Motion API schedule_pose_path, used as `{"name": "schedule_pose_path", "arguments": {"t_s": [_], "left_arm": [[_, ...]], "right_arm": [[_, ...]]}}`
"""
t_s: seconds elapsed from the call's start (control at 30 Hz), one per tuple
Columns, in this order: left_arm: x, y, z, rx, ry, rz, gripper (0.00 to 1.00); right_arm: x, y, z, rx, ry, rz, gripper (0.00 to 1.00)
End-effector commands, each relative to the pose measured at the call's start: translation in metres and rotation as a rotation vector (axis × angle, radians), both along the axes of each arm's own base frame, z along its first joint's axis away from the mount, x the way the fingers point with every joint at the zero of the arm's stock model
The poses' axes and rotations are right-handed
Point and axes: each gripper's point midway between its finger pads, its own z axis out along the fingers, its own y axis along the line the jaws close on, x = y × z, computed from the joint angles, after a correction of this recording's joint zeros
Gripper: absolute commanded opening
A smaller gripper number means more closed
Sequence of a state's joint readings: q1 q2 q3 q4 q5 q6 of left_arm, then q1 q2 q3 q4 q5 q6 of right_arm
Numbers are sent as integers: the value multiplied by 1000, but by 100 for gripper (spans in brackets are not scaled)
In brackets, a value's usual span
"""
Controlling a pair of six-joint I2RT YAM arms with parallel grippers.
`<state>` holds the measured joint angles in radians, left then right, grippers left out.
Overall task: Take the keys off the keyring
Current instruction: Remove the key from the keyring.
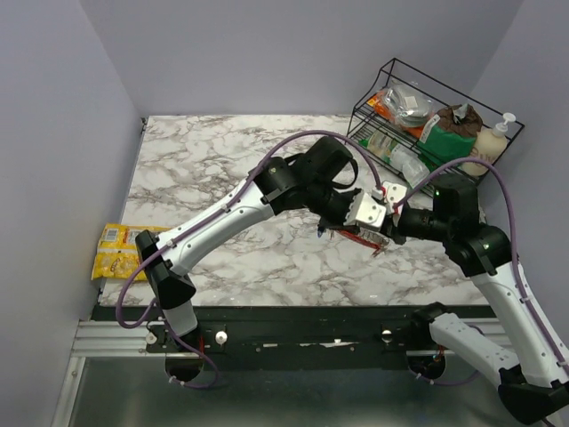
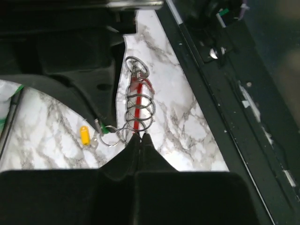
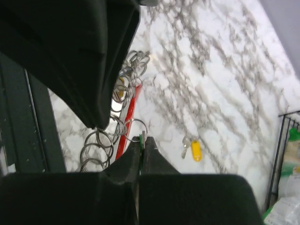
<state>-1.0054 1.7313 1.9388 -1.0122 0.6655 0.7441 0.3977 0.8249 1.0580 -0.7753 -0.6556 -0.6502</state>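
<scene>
Both arms reach from the near edge & meet over mid table [image 1: 204,160]. Left gripper [image 2: 139,137] is pressed together on the red keyring [image 2: 136,110], prob. to steady it above the surface. The right gripper [image 3: 142,141] pinches a green key [image 3: 140,138], likely to work it off. Yellow key [image 3: 196,151] lies loose nearby.

From above, arms [image 1: 267,191] hide most of your keyring [image 1: 356,237]; the dark bit [image 1: 322,230] at its nine o'clock is unreadable.
</scene>
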Motion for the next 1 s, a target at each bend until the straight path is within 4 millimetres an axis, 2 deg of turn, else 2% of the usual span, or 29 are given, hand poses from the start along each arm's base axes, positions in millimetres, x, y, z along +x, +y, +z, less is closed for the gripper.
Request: {"name": "schedule_pose_path", "arguments": {"t_s": [0.0, 0.2, 0.37, 0.53, 0.7, 0.97], "left_arm": [[18, -9, 28, -75, 86, 147, 0], [19, -6, 31, -88, 115, 187, 0], [20, -8, 28, -85, 168, 203, 0], [20, -9, 18, -63, 189, 205, 0], [22, -8, 4, -33, 221, 223, 0], [26, -11, -2, -25, 252, 253, 0]], "right_arm": [[17, 8, 17, 4, -187, 56, 1], [13, 4, 21, -12, -220, 73, 1], [10, -1, 41, -29, -278, 77, 1], [13, -6, 54, -59, -326, 61, 1], [2, -5, 65, -55, -339, 98, 1], [5, -11, 77, -63, -365, 61, 1]]}}
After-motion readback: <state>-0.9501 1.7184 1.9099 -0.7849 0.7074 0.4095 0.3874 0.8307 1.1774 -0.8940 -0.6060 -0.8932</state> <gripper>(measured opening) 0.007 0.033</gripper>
